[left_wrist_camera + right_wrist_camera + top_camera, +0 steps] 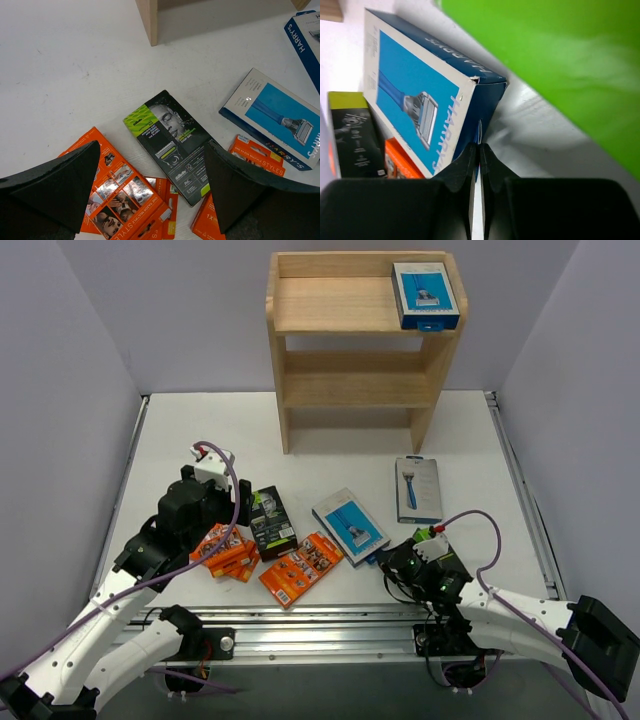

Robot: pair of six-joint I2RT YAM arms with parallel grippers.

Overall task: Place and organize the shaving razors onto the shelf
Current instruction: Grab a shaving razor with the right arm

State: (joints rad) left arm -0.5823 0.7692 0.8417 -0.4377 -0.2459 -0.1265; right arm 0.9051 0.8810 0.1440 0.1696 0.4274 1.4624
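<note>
The wooden shelf [345, 340] stands at the back with one blue razor box [425, 295] on its top tier. A second blue box [418, 488] lies flat on the table. My right gripper [480, 148] is shut, pinching the thin end flap of a third blue box [415, 95], seen from above as the blue box [350, 525] with the right gripper [392, 560] at its near corner. My left gripper [152, 146] hangs open over a black-and-lime box [175, 145] and orange packs [120, 192]; from above, the left gripper [222, 525] is beside that black-and-lime box [272, 522].
More orange packs [300, 568] lie near the table's front rail [320, 625]. A shelf leg [150, 17] shows in the left wrist view. A blurred bright green surface [560, 65] fills the upper right of the right wrist view; what it is I cannot tell.
</note>
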